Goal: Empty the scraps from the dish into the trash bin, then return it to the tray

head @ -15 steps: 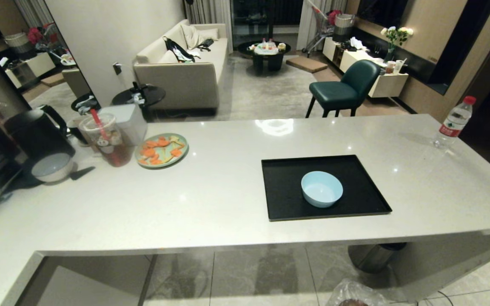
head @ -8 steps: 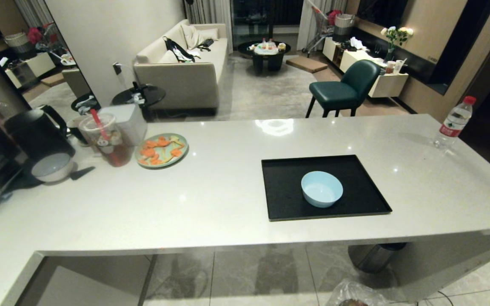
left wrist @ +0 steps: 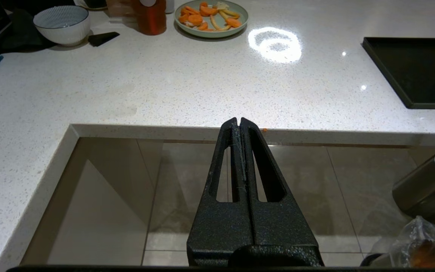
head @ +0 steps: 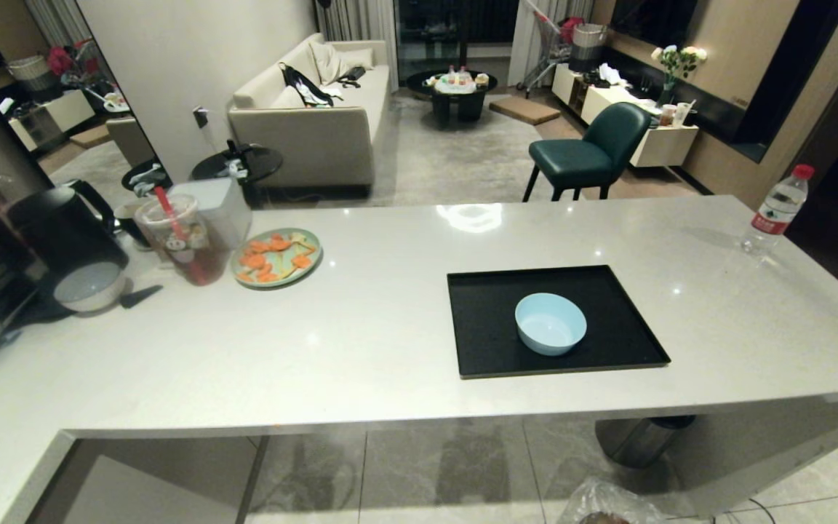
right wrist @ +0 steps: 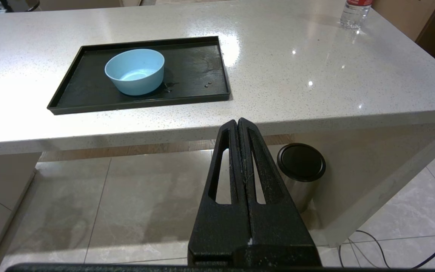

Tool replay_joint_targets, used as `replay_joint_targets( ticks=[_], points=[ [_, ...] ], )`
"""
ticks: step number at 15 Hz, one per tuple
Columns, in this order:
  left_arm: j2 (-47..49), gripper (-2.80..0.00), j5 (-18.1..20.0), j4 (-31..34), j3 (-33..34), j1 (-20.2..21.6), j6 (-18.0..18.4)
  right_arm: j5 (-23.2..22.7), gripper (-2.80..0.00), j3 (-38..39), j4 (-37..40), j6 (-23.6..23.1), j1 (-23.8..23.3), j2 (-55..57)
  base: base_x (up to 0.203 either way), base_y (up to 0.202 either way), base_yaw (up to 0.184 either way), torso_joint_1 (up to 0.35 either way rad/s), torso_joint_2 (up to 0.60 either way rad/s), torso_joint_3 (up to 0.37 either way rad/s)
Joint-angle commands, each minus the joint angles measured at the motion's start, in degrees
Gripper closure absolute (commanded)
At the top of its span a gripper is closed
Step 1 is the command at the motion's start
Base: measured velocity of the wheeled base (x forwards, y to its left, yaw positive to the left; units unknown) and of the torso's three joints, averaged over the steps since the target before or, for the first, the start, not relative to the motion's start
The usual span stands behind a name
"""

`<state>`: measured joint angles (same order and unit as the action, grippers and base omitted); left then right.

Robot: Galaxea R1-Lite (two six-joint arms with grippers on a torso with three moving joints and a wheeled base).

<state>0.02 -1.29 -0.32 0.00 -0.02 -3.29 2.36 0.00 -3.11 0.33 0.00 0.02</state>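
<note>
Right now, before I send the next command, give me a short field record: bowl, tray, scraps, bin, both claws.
dish: light-blue bowl, upright on the tray, looks empty
tray: black tray on the counter, near the front edge
scraps: none visible in the dish
trash bin: bag-lined bin on the floor below the counter, only partly in view
left claw: shut, holding nothing, below the counter edge
right claw: shut, holding nothing, below the counter edge, short of the tray
nearby: steel cylinder with black lid under the counter
</note>
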Motion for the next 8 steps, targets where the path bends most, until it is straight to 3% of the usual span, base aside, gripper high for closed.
replay_joint_targets(
  ticks=[1,8],
  points=[
    [0.06,0.00,-0.03,-0.03,0.00,0.02,-0.05,0.01,0.00,0.00,-0.06,0.11,0.00,-0.02,0.000,0.000,0.000,0.000,0.00,0.000],
    [0.06,0.00,-0.03,-0.03,0.00,-0.01,-0.05,0.10,0.00,0.00,-0.06,0.99,0.00,-0.02,0.000,0.000,0.000,0.000,0.00,0.000]
  ],
)
